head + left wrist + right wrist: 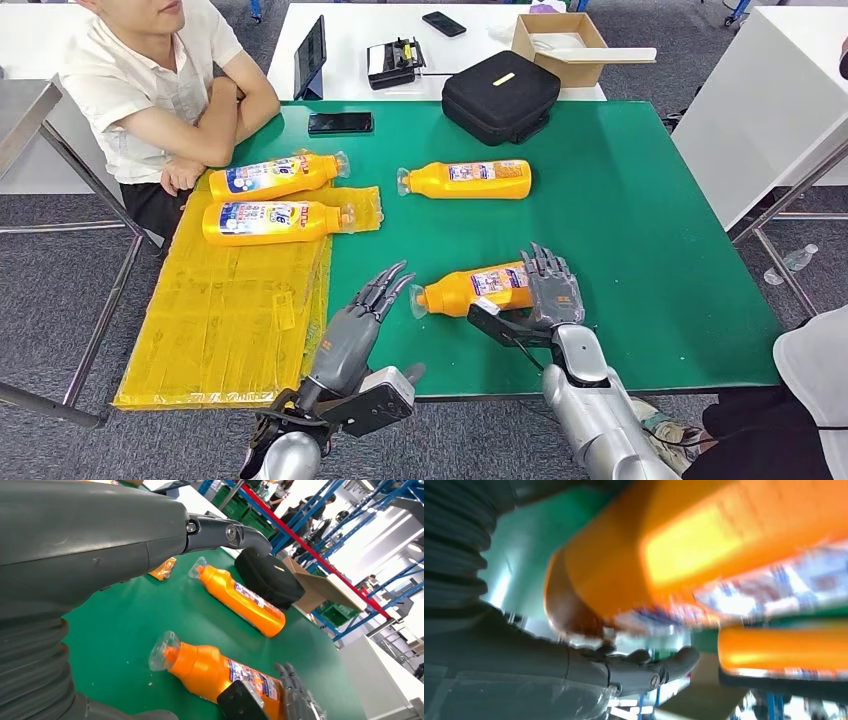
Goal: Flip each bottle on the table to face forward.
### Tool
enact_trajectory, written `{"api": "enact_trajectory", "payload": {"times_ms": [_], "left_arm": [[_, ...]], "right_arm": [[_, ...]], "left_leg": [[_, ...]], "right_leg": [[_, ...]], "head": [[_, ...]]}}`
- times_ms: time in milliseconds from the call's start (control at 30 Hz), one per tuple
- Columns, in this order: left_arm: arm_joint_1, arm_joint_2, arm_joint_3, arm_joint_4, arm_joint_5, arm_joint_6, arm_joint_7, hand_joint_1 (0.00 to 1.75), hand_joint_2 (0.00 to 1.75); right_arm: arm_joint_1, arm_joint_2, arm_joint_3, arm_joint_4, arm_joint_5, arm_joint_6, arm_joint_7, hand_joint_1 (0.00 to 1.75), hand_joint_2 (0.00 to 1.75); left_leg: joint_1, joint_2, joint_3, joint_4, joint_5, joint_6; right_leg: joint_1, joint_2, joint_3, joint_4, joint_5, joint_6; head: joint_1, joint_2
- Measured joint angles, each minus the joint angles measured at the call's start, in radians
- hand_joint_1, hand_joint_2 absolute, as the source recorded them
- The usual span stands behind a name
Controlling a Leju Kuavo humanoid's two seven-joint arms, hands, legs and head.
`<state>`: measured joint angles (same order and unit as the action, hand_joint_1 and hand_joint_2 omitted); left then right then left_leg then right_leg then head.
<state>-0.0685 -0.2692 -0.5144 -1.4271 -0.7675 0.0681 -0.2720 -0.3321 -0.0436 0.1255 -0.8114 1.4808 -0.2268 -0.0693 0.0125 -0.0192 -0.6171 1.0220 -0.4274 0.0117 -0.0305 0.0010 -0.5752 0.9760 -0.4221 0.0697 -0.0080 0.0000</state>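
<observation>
Two silver arms rise from the lower edge of the head view. The left hand [352, 335] hovers over the near edge of the green tabletop [640, 240], fingers spread and holding nothing, its fingertips just beside the clear cap of the nearest bottle [472, 288]. That orange bottle lies on its side, cap pointing to the robot's left, a printed label on its upper face. The right hand [548, 292] is laid against its base end, fingers over the far side and thumb on the near side, not yet gripping it. A second orange bottle [466, 179] lies on its side farther back, mid-tabletop. Two more bottles [272, 176] [270, 221] with blue labels lie on a yellow plastic sheet [225, 310] at the left, near a seated person [165, 85]. A black case [500, 95] sits at the far edge.

From the left wrist, the nearest bottle [220, 672] lies on the green surface with the right hand's dark fingers [295, 695] at its base; the second bottle [242, 600] lies beyond, before the black case [270, 577].

From the right wrist, a blurred orange bottle body [704, 545] looms against the grey thumb [649, 667].
</observation>
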Motion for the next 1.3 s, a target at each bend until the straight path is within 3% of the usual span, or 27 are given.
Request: {"api": "enact_trajectory", "payload": {"times_ms": [233,500,733,867,1067,1300], "left_arm": [[-0.003,0.001,-0.004,0.006,0.006,0.005,-0.015,0.00,1.75],[-0.008,0.002,-0.006,0.021,0.007,0.006,-0.020,0.00,1.75],[-0.010,0.002,-0.010,0.029,0.024,0.009,-0.029,0.00,1.75],[-0.010,0.003,-0.009,0.029,0.071,0.004,-0.040,0.00,1.75],[-0.002,0.001,0.011,0.019,0.306,-0.059,-0.006,0.00,1.75],[0.004,-0.003,0.029,0.017,0.341,-0.068,0.002,0.00,1.75]], "right_arm": [[-0.025,-0.050,-0.018,0.071,-0.133,0.046,-0.098,1.75,1.75],[-0.036,-0.094,-0.035,0.126,-0.201,0.063,-0.139,1.75,1.75],[-0.036,-0.110,-0.049,0.146,-0.265,0.070,-0.179,1.75,1.75],[-0.032,-0.112,-0.076,0.140,-0.397,0.127,-0.251,1.75,1.75],[0.064,-0.108,-0.126,-0.011,-0.694,0.302,-0.299,1.75,1.75],[0.160,-0.101,-0.148,-0.155,-0.727,0.337,-0.282,1.75,1.75]], "left_leg": [[0.000,-0.002,0.007,0.000,-0.002,0.001],[0.000,-0.002,0.015,0.000,-0.003,0.002],[0.000,-0.002,0.022,0.000,-0.004,0.003],[0.000,-0.001,0.024,0.000,-0.005,0.003],[0.000,0.000,0.026,0.000,-0.007,0.001],[0.002,0.002,0.024,0.000,-0.007,0.001]], "right_leg": [[0.000,0.000,-0.002,-0.002,-0.002,0.001],[0.000,0.000,0.006,-0.003,-0.003,0.002],[0.000,0.000,0.013,-0.004,-0.004,0.002],[0.000,0.000,0.015,-0.005,-0.003,0.002],[0.001,0.001,0.016,-0.004,-0.003,0.002],[0.003,0.003,0.014,-0.004,-0.004,0.001]], "head": [[0.000,0.000],[0.000,0.000],[0.000,0.000],[0.000,0.000],[0.000,0.000],[0.000,0.000]]}}
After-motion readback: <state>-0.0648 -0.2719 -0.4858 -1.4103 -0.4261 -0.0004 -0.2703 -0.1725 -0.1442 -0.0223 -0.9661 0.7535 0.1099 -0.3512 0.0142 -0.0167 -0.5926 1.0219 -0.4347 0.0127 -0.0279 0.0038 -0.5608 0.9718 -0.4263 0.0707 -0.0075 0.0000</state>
